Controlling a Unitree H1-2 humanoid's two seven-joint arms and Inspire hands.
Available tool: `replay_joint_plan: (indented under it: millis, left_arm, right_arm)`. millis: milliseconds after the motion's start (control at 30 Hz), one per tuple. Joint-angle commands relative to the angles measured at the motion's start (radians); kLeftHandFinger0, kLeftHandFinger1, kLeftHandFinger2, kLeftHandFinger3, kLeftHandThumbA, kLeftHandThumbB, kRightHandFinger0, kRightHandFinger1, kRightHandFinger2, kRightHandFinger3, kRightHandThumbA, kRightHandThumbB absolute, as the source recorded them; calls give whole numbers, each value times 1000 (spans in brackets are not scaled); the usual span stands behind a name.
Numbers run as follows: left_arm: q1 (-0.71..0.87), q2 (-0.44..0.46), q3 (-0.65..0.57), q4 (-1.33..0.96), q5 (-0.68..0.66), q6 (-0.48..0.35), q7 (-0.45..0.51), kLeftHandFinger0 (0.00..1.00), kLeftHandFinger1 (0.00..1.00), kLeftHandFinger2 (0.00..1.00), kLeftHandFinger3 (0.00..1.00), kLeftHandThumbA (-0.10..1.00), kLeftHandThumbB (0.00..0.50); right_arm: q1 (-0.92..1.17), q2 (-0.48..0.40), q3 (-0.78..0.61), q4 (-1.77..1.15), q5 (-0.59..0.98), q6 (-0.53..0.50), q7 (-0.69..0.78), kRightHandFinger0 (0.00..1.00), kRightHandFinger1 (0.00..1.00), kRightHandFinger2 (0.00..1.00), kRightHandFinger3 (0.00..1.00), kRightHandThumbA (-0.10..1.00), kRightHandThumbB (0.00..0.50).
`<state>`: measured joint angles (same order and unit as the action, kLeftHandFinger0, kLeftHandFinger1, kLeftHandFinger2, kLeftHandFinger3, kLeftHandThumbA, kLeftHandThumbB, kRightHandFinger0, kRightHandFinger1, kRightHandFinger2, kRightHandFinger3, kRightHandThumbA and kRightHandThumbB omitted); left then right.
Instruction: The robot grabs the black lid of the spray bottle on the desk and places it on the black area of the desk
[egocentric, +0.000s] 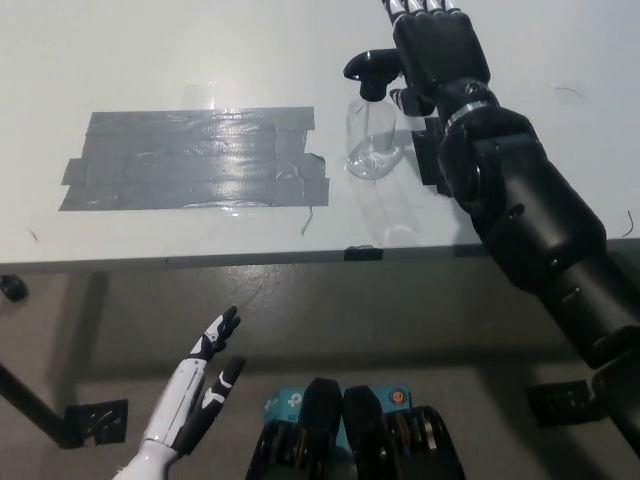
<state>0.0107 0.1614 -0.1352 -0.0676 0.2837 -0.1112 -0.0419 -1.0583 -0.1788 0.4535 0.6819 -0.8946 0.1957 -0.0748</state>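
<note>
A clear spray bottle stands on the white desk, topped by its black lid. My black right hand is stretched out just right of the lid, fingers apart and reaching past the picture's top, holding nothing. A patch of grey tape lies on the desk left of the bottle. My white left hand rests low at the lower left, below the desk's front edge, fingers spread.
The desk's front edge runs across the middle of the picture, with grey floor below it. A black clip sits on that edge. A thin dark mark lies on the desk at the right.
</note>
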Motion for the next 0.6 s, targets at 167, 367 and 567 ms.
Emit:
replay_joint_plan:
  millis: [167,367,567]
  left_arm:
    - [-21,16,7,-26,-3,-15,-12,1000,1000,1000,1000,1000,55]
    - [-30,21,7,-29,-6,-12,-23,1000,1000,1000,1000,1000,54]
    - [-31,21,6,-34,-7,-7,-29,1000,1000,1000,1000,1000,58]
  right_arm:
    - [-89,-8,8,12,-5,17,4,1000,1000,1000,1000,828,461]
    - [-110,-1,20,72,-3,6,-16,1000,1000,1000,1000,812,464]
    - [-128,0,40,137,-9,8,-29,1000,1000,1000,1000,809,459]
